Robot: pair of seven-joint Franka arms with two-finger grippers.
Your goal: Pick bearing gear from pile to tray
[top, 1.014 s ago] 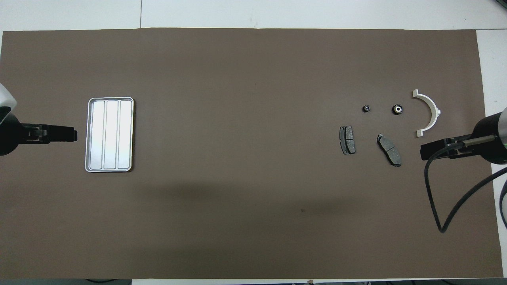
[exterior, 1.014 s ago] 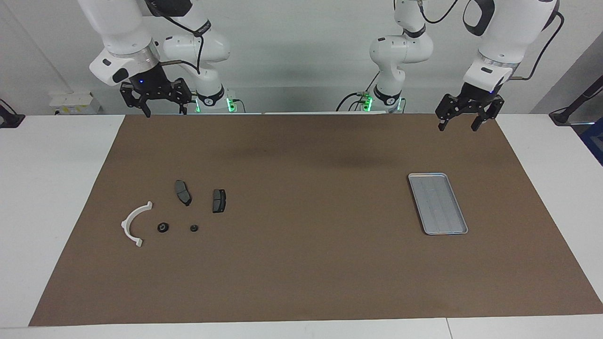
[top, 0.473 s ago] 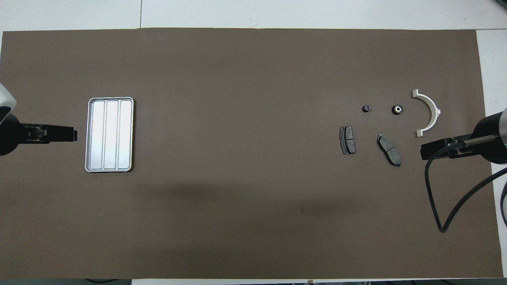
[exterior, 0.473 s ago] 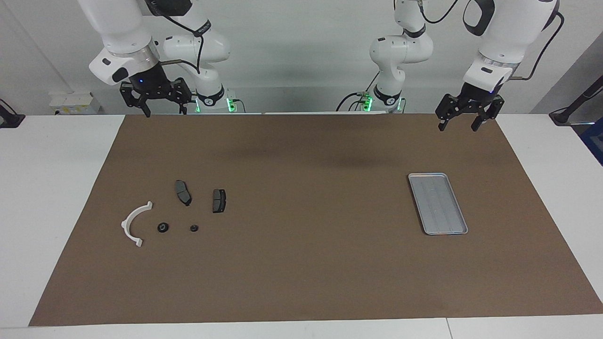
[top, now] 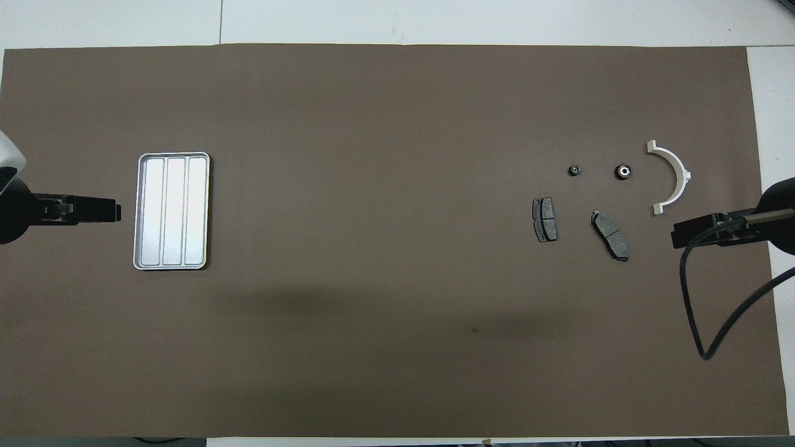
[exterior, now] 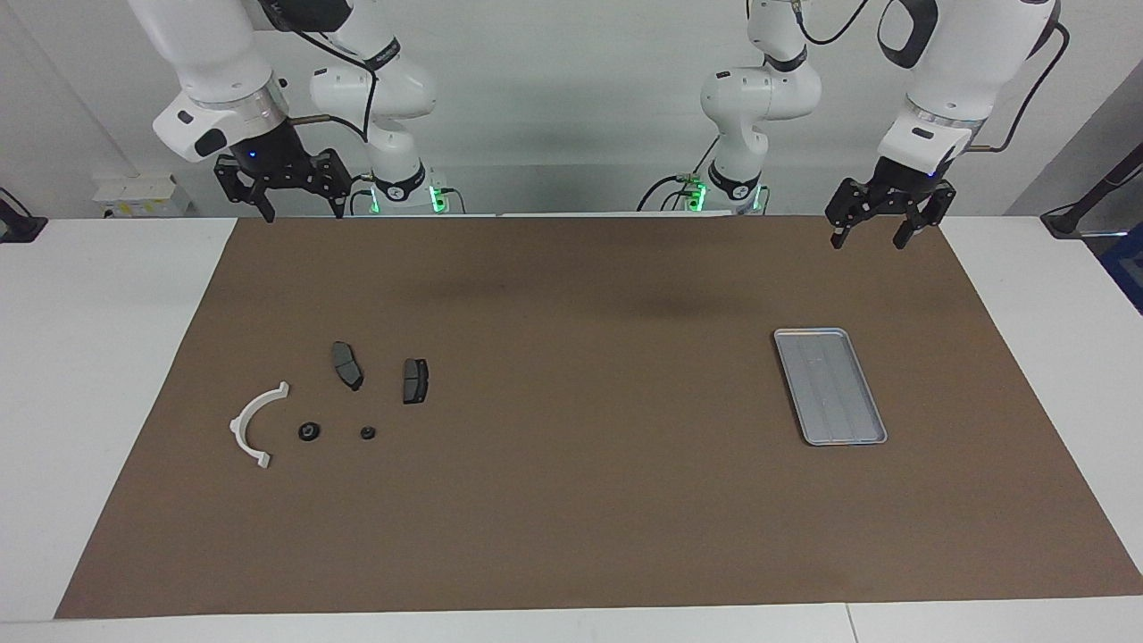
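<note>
Tray (exterior: pixel 830 385) bare toward the left arm's end of the brown mat (exterior: pixel 589 500); nothing moved into it yet, whole pick left to do. Pile (exterior: pixel 330 406) well apart from tray, toward the right arm's end: two small black round pieces (exterior: pixel 309 431) (exterior: pixel 367 433), white arc bracket (exterior: pixel 256 423), two brake pads (exterior: pixel 346 364) (exterior: pixel 415 380). Left gripper (exterior: pixel 871 234) raised, jaws spread, waiting near tray. Right gripper (exterior: pixel 302 211) jaws spread, empty, high up, far from tray; shifted slightly outward from the earlier frame. Parts unmoved
</note>
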